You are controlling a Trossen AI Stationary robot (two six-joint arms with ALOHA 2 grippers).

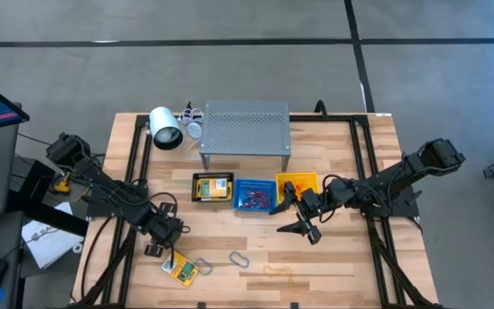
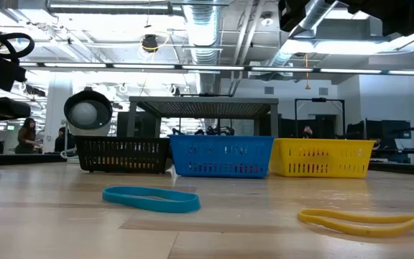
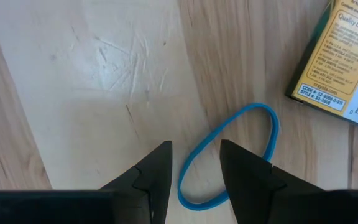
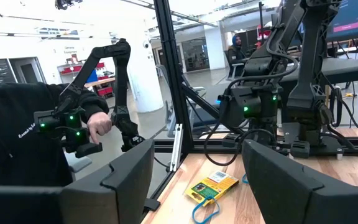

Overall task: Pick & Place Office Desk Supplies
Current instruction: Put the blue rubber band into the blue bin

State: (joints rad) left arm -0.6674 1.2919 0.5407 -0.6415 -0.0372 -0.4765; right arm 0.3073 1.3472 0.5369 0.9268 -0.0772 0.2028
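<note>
Left wrist view: left gripper [image 3: 194, 171] hovers with fingers parted, straddling one end of a blue band loop [image 3: 229, 155] on the wooden table [image 3: 86, 93].
Yellow-and-green pack [image 3: 340, 62]: near the loop.
Right gripper [image 1: 303, 225]: released, empty, before the yellow basket [image 1: 298, 184].

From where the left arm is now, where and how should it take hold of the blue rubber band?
Grip the near end of the blue rubber band, coming straight down from above. The band lies flat on the table, so only a pinch across one thin strand works. The left end effector is open, straddling that end; the yellow-and-green pack lies clear of it.
</note>
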